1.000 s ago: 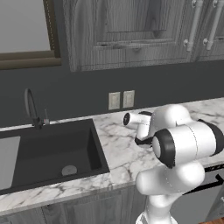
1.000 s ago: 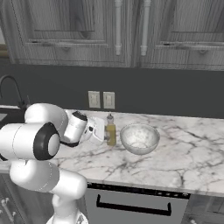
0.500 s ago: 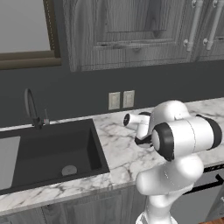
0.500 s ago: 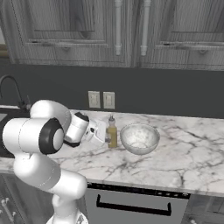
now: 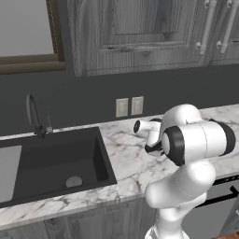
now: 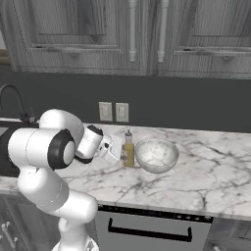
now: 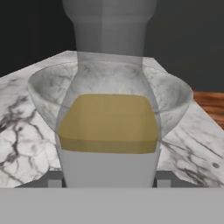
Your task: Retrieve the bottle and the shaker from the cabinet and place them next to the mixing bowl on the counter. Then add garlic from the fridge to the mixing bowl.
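One bottle (image 6: pixel 128 149) stands upright on the counter (image 6: pixel 206 171), pinched by the gripper (image 6: pixel 119 149) at the mixing bowl's (image 6: pixel 157 155) nine o'clock, seemingly gripped so it lands beside that bowl as asked.

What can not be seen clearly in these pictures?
- Left base view: the arm hides the bottle and bowl.
- Hand view: the bottle covers the middle of the bowl, so its contents are unknown; the fingers show only a little, at either side of the bottle.
- Right base view: the hand hides the bottle's left side, so contact is unclear.
- The cabinet is shut; the shaker is unseen.
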